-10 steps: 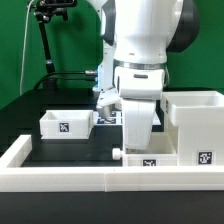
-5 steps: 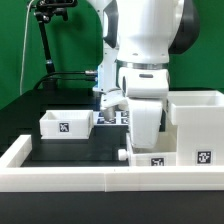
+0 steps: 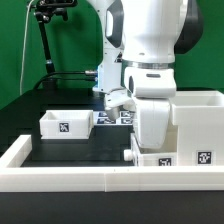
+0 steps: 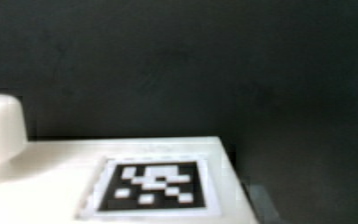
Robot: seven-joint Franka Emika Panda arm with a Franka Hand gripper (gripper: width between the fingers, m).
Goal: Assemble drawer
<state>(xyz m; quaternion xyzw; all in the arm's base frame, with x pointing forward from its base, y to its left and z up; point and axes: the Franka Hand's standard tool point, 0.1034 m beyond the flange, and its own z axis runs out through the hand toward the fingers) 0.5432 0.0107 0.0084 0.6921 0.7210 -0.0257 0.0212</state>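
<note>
Shifted toward the exterior view's right in the past second, the arm (image 3: 150, 40) and the small tray (image 3: 160, 157) under it now sit just beside the tall box (image 3: 197, 125). Jaws are hidden behind the wrist: apart or clamped, it cannot be told. Directly below them lies the tray; a second tray (image 3: 66, 124) rests well off on the counter (image 3: 80, 150). Light, stiff, slick plastic by the look, best pinched across a thin wall
</note>
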